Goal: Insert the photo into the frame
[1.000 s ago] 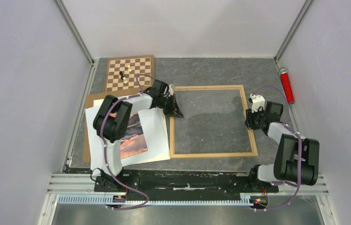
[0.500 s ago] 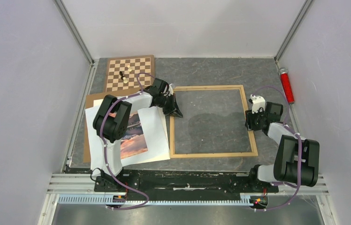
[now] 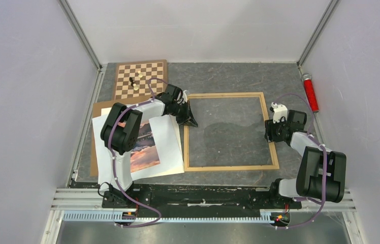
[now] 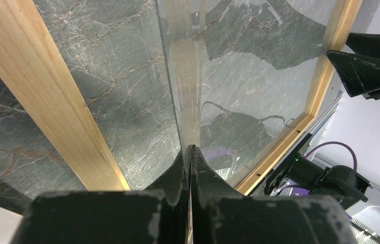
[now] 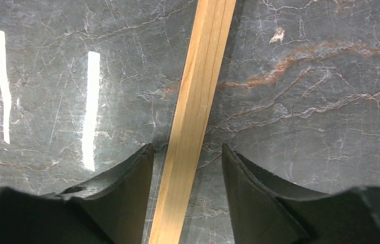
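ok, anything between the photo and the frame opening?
Yes. A clear pane covers the frame's opening; the left gripper is shut on its left edge. The left arm also crosses above the photo, which lies on a white sheet left of the frame.

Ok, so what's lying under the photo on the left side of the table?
The photo lies on white paper, which rests on a brown backing board. The left arm covers the photo's upper part, so what lies beneath there is hidden.

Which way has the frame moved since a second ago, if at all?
No, it hasn't. The frame keeps its gap to the chessboard in the top view.
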